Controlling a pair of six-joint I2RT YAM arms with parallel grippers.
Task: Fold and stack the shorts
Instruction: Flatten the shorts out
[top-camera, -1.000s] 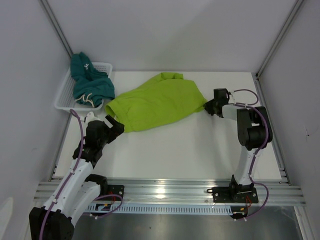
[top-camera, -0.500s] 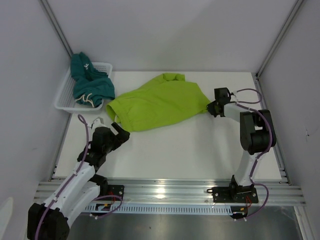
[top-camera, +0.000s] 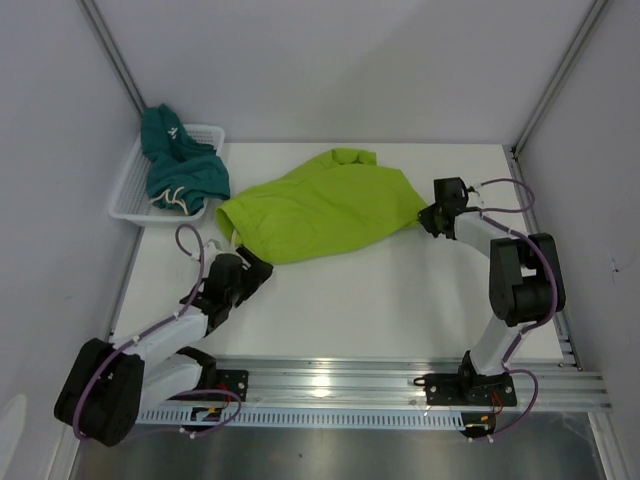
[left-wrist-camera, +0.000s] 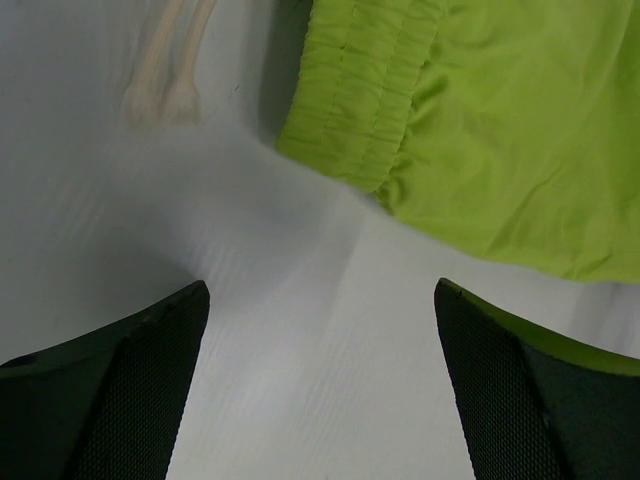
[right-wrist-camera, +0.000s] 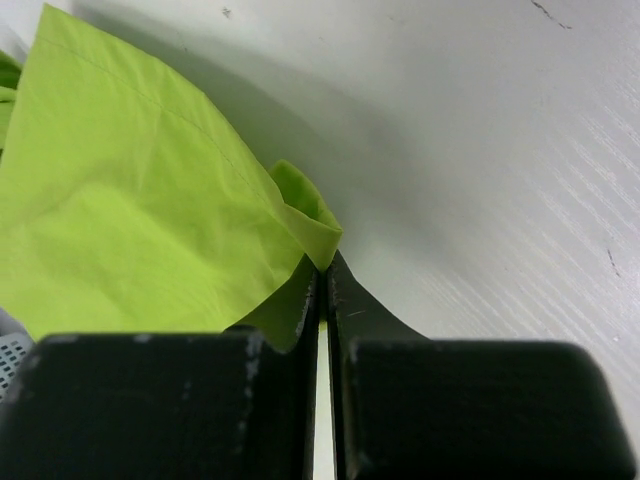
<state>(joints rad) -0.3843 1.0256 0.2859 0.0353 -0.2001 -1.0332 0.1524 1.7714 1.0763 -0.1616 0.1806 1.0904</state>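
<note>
Across the white worktop (top-camera: 400, 290), right fingers (right-wrist-camera: 350, 315) pinch lime green fabric shorts (top-camera: 320, 205); I'd land my wide-open left fingers (left-wrist-camera: 130, 390) squarely on the waistband (left-wrist-camera: 360, 95).

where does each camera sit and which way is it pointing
Top external: above and behind the bases, looking down at the table, left arm, right arm, lime green shorts, and teal shorts in the basket.
Left wrist: low over the table, facing the lime waistband past the open left tool.
Right wrist: looking along the right tool, shut on a lime hem corner.
Shared: all three show the lime green shorts.
</note>
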